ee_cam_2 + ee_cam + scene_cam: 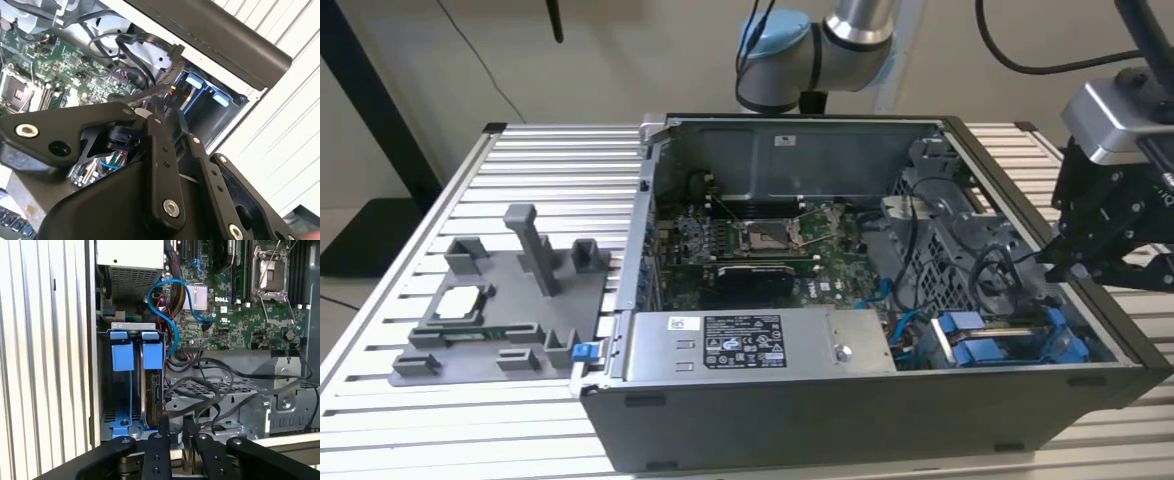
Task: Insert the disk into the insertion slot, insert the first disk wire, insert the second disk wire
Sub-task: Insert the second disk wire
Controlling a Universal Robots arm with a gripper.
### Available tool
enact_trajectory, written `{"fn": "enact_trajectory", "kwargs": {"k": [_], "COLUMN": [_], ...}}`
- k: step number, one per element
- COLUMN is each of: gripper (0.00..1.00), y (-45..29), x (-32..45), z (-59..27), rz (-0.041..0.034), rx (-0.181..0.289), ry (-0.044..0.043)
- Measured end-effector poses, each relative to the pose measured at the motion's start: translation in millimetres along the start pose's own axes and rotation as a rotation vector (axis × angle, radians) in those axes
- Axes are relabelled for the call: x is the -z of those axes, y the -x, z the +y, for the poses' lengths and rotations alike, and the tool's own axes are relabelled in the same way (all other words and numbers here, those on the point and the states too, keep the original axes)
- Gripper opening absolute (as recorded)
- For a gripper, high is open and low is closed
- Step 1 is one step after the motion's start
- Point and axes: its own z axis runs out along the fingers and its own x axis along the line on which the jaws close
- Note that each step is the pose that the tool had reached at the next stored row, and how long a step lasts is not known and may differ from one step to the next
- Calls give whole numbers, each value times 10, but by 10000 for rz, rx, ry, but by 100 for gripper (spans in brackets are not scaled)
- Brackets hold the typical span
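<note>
In the exterior view the claw [1067,258] hangs over one corner of the case [854,420]. In the second wrist view I cannot tell if the claw is open or closed. In the first wrist view the disk [156,390] stands in its blue frame [152,356] inside the case, ready for wires [220,385].

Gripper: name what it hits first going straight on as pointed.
The black gripper would likely meet the loose black cables over the perforated grey metal cage, beside the blue-framed disk; depth unclear.

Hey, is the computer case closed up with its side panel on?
No, in the exterior view the computer case lies open, with the motherboard and the power supply box visible inside.
</note>
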Motion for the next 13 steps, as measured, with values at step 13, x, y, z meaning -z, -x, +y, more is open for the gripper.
{"fn": "enact_trajectory", "kwargs": {"k": [13], "gripper": [100], "y": [18], "x": [-43], "z": [-344], "rz": [-171], "rx": [-2], "ry": [-2]}}
